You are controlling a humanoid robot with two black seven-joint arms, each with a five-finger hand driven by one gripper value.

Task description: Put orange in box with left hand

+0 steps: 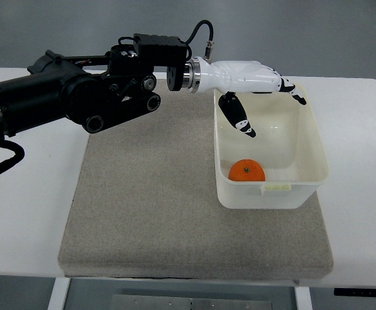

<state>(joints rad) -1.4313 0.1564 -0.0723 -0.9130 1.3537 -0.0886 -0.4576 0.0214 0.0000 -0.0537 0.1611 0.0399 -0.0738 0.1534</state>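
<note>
Inside the box (307, 169) the orange (247, 171) lies at the near wall. Your left hand (260, 87) hangs above, fingers spread, empty. Placement looks done; next, withdraw clear of the rim.

The orange (247, 171) lies inside the box (311, 139), at its near wall. The left hand (256, 87) hovers open-fingered above the box's far rim.
</note>
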